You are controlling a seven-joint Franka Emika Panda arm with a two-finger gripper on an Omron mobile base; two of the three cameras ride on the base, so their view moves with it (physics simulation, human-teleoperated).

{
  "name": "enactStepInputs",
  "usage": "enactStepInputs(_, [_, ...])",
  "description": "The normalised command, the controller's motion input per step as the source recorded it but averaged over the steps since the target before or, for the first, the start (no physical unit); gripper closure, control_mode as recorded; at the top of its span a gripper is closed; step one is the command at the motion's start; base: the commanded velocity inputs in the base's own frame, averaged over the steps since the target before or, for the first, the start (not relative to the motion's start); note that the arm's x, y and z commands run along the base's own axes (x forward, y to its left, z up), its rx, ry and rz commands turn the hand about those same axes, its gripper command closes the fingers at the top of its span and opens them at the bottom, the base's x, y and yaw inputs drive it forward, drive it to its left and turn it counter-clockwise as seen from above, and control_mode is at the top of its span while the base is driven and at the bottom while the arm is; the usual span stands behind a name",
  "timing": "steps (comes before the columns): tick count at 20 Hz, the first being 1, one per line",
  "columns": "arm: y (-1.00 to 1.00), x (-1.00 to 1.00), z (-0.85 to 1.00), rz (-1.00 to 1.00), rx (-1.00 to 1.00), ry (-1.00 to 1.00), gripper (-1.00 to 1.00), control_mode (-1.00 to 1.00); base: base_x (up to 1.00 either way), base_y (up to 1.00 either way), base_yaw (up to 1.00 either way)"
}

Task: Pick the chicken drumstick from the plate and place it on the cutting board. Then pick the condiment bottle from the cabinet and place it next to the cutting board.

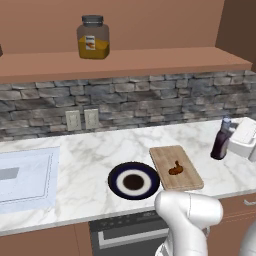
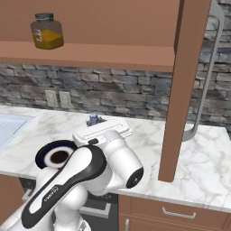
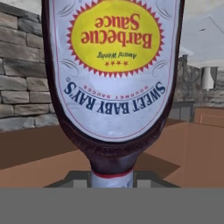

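Drumstick (image 1: 176, 169) is on the board (image 1: 176, 167); tool clamped on the bottle (image 1: 220, 142), next set it upright on the counter (image 1: 90, 160) beside the board.

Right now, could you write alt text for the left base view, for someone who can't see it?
A chicken drumstick lies on a cutting board on a marble counter, beside a bare dark plate. To the board's right, the robot's hand holds a dark condiment bottle upright at the counter. Above, an orange-filled jar stands on the wooden cabinet.
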Motion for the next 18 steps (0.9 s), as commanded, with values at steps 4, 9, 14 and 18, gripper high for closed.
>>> enactStepInputs(4, [-0.08, -0.05, -0.25, 0.0, 0.0, 0.0, 1.0, -1.0, 0.0, 0.0, 0.0])
enactStepInputs(9, [-0.08, -0.05, -0.25, 0.0, 0.0, 0.0, 1.0, -1.0, 0.0, 0.0, 0.0])
enactStepInputs(14, [-0.06, -0.05, -0.23, 0.0, 0.0, 0.0, 1.0, -1.0, 0.0, 0.0, 0.0])
enactStepInputs(18, [-0.05, -0.02, -0.2, 0.0, 0.0, 0.0, 1.0, -1.0, 0.0, 0.0, 0.0])
